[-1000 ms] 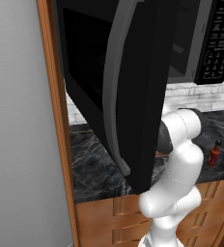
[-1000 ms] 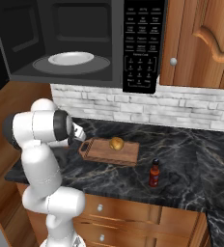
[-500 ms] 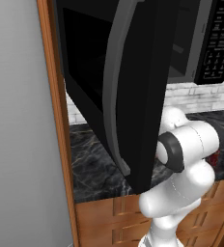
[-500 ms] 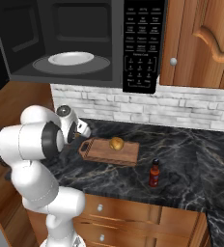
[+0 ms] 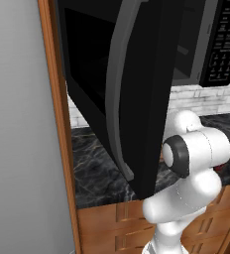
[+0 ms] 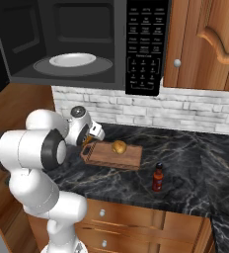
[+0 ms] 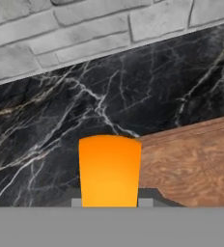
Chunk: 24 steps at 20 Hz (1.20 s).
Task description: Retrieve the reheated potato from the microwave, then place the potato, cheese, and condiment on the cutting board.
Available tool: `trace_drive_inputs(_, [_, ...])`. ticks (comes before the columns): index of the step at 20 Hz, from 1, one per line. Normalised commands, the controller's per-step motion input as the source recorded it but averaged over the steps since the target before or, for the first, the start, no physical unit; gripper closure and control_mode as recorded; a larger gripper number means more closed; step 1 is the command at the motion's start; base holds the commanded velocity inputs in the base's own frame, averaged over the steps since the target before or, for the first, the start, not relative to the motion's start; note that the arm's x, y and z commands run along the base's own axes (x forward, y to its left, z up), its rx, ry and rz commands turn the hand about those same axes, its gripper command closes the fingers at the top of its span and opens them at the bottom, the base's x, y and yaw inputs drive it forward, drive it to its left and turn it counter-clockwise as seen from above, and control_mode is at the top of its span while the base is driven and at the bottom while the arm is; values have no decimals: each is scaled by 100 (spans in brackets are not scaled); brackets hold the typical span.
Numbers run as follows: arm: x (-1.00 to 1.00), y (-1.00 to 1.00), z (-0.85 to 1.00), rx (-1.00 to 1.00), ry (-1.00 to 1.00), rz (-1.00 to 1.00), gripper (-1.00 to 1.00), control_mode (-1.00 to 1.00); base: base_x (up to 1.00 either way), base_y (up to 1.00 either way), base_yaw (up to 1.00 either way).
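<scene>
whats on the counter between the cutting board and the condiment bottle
Nothing. In the right base view, only bare black marble counter lies between the cutting board, which carries the potato, and the condiment bottle standing to its right.

Here's the arm (image 6: pixel 37 163) — glossy white all over, built from fat rounded segments that bulge like stacked capsules, with no cables or screws to be seen on the shells. A dark grey ring bands the joint (image 5: pixel 179 156) in the left base view, around a flat white end cap, and the same dark band splits the big horizontal segment in the right base view. Up at the wrist (image 6: pixel 78 112) sits a small round grey disc — beyond it, a blocky white hand.
</scene>
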Motion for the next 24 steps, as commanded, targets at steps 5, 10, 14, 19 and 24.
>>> trace_drive_inputs(5, [0,-31,-18,-1,3,0,100,-100,0,0,0])
trace_drive_inputs(10, [-13,-22,-27,0,5,0,100,-100,0,0,0])
trace_drive_inputs(14, [-6,-19,-31,0,7,0,100,-100,0,0,0])
trace_drive_inputs(19, [-1,-9,-25,0,7,0,100,-100,0,0,0])
trace_drive_inputs(24, [0,0,-29,-2,5,0,100,-100,0,0,0])
